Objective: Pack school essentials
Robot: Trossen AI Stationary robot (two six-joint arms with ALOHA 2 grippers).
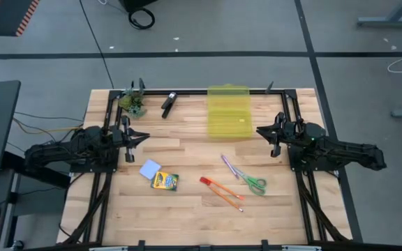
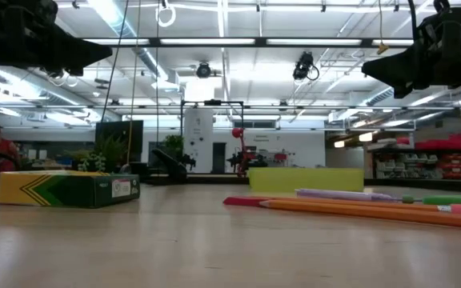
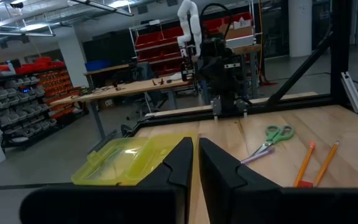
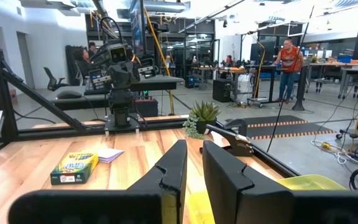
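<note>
While both arms hang above the counter (image 1: 187, 223) with nothing in their grasp, every item lies loose on the wood.

Left end effector (image 1: 142, 139): raised over the left side, fingers nearly together around a thin gap, gripping nothing.
Right end effector (image 1: 260, 130): raised over the right side just beside the case, fingers likewise almost closed, gripping nothing.
Yellow case (image 1: 228, 111): at the far middle of the counter, translucent and lying open; probably thin stiff plastic, light, and likely to slide if pushed at a wall. It looks like the packing target, so better left where it is.
Crayon box (image 1: 165, 181): front left of centre, flat on its broad face; cardboard, light, a little crushable. Pinch across its short width.
Light-blue pad (image 1: 149, 168): touching the crayon box's far corner; thin and floppy, hard to lift flat off wood. Take it by a free edge.
Scissors (image 1: 251, 183): front right, green handles toward the right; stiff, heaviest here, metal blades slippery. Grip at the pivot or across the handles.
Purple pen (image 1: 228, 166): beside the scissor blades; round, prone to rolling. Grasp mid-barrel.
Orange pencils (image 1: 223, 194): front centre, side by side with a red piece at their left end; slim, rigid, light. Close across the middle, one at a time.
</note>
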